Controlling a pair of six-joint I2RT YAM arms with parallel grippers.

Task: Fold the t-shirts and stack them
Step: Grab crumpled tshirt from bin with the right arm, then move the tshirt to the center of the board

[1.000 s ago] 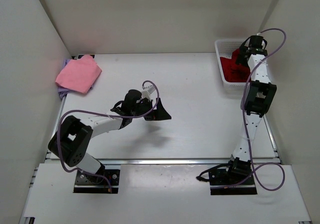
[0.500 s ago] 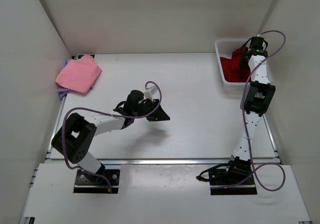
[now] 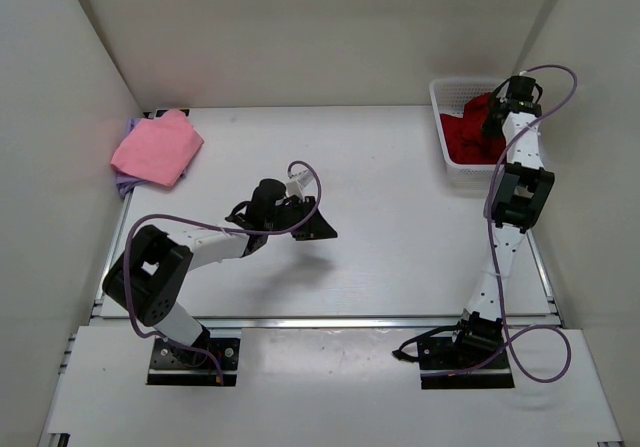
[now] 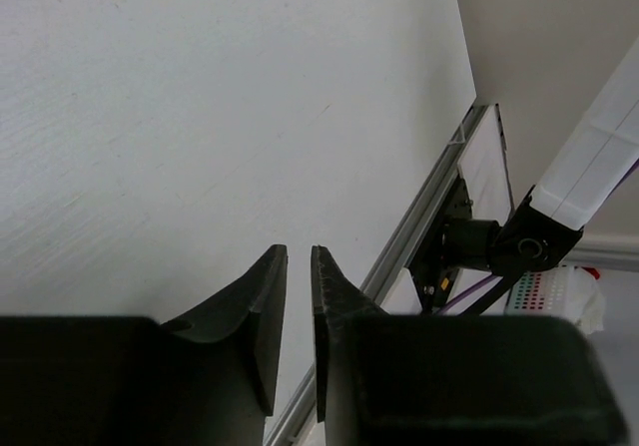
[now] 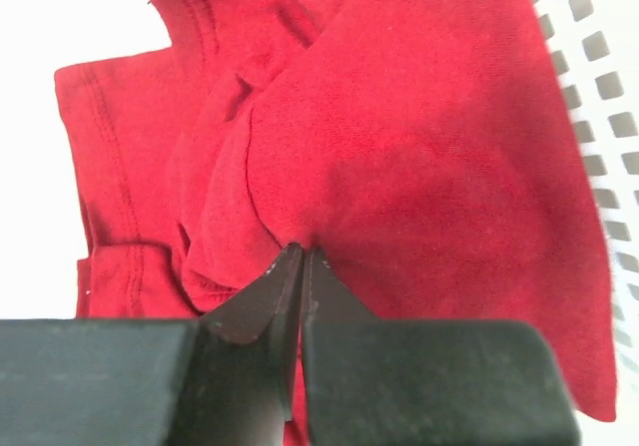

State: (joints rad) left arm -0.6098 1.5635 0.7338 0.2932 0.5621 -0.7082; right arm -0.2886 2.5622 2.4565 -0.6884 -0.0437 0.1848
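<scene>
- Right wrist view: tight clench of the right pincer [image 5: 300,251] on a bunched fold of the red shirt [image 5: 419,167], after standing wide open a second ago.
- Seen from above: same pincer lowered slightly and shifted a little to the right, with a peak of red cloth beside it. Rest of the shirt lying crumpled in the white basket [image 3: 441,95] at the far right corner of the worktop [image 3: 400,187].
- Meaning for the task: grab made, lift out of the basket probably next, no spreading or folding of this shirt yet.
- Left wrist view: left pincer [image 4: 297,256] narrowed from wide to a slim gap, gripping nothing, only bare worktop beneath.
- From above: hovering over the middle of the worktop, barely shifted over the last second, well apart from every shirt. Likely waiting for a second corner of the red shirt.
- Pink shirt [image 3: 156,147] folded at the far left corner, on top of the purple shirt [image 3: 131,127], with only an edge of the latter peeking out; both unmoved.
- Judged by that: two of three apparently stacked, the red one last to go.
- Worth watching: single pinch in a bunched fold, so possibly several layers caught. Also some risk of cloth snagging on the basket's lattice wall during the lift.
</scene>
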